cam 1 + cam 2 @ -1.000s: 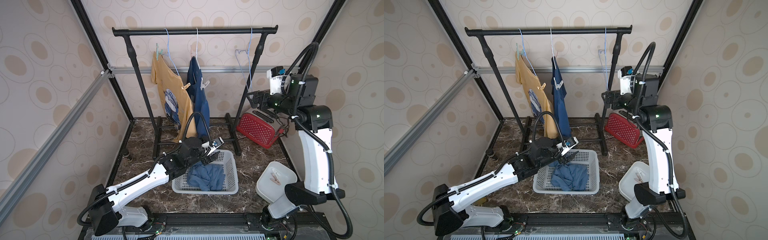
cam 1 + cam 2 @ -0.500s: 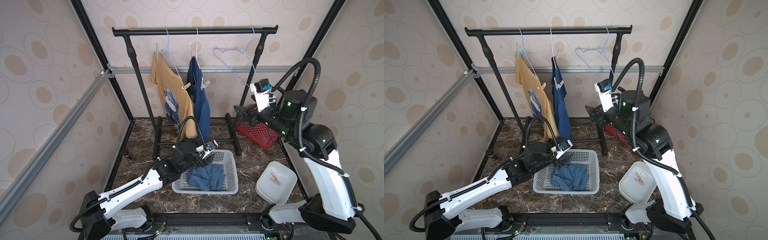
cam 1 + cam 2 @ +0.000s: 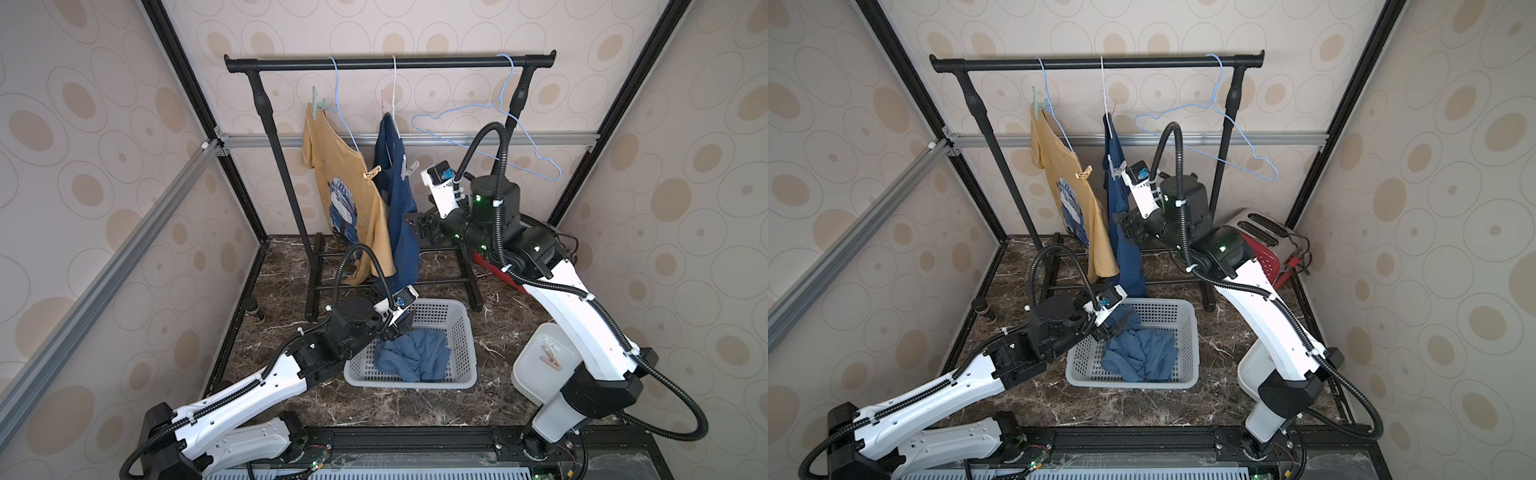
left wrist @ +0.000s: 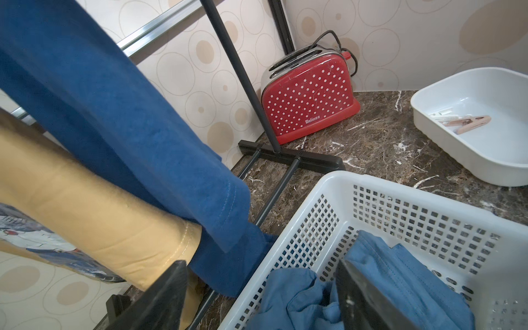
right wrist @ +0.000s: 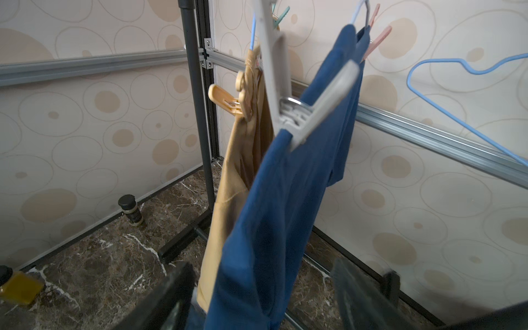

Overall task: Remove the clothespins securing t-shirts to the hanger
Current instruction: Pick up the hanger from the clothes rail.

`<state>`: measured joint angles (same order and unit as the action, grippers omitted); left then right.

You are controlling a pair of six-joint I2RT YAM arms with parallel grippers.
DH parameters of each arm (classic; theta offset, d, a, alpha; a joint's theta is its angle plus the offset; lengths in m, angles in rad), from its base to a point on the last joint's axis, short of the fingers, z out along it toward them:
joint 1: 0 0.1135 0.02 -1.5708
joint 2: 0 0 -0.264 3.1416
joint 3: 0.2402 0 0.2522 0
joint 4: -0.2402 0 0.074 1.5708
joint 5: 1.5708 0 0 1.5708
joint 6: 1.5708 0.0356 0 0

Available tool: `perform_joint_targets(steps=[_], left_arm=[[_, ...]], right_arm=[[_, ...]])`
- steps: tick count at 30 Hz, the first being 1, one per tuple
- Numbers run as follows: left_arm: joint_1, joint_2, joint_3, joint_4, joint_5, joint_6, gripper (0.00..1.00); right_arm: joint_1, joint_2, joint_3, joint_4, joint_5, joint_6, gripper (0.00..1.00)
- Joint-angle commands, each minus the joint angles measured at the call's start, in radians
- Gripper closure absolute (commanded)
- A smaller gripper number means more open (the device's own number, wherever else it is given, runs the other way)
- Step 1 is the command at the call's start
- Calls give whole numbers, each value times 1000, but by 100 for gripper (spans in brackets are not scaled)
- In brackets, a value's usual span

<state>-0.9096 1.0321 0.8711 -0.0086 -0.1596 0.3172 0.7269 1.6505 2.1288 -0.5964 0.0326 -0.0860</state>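
Top views both show the black clothes rack (image 3: pixel 390 63) filling the upper centre of the frame, its feet on the brown marble worktop (image 3: pixel 498 328). Two shirts hang from it at frame centre: the mustard-yellow t-shirt (image 3: pixel 332 166) on the left and, just beside it on the right, the navy t-shirt (image 3: pixel 399 208). Below them, at lower centre, the white basket (image 3: pixel 457 332) holds the crumpled medium-blue t-shirt (image 3: pixel 411 357). The white tub (image 3: pixel 528 374) sits at lower right, and the red toaster (image 4: pixel 310 97) stands at the back right. An empty blue hanger (image 3: pixel 457 111) hangs tilted at upper right. The left hand (image 4: pixel 261 265) hovers over the basket's left rim, fingers wide apart with nothing between them. The right hand (image 5: pixel 261 264), at the navy shirt's right edge, is also spread wide. In the right wrist view the cloth hangs between its fingers, and I cannot tell whether they touch it. A grey-white clothespin (image 5: pixel 300 114) grips the navy shoulder and a yellow clothespin (image 5: pixel 225 100) the mustard shoulder. A teal clothespin (image 3: pixel 316 102) and a pink clothespin (image 5: pixel 377 40) sit at the hangers' upper ends. A pinkish-tan clothespin (image 4: pixel 468 123) lies in the tub.
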Motion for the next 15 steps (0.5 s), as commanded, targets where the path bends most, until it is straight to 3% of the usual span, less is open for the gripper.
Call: perform_joint_targets(steps=[1, 6, 15], left_arm=[[5, -32, -12, 19, -31, -19, 18], [5, -64, -32, 10, -50, -20, 17], [7, -99, -47, -13, -69, -17, 17]], right_arm=[[18, 23, 69, 63, -33, 33, 22], [21, 76, 124, 97, 24, 61, 28], [21, 110, 152, 130, 121, 69, 60]])
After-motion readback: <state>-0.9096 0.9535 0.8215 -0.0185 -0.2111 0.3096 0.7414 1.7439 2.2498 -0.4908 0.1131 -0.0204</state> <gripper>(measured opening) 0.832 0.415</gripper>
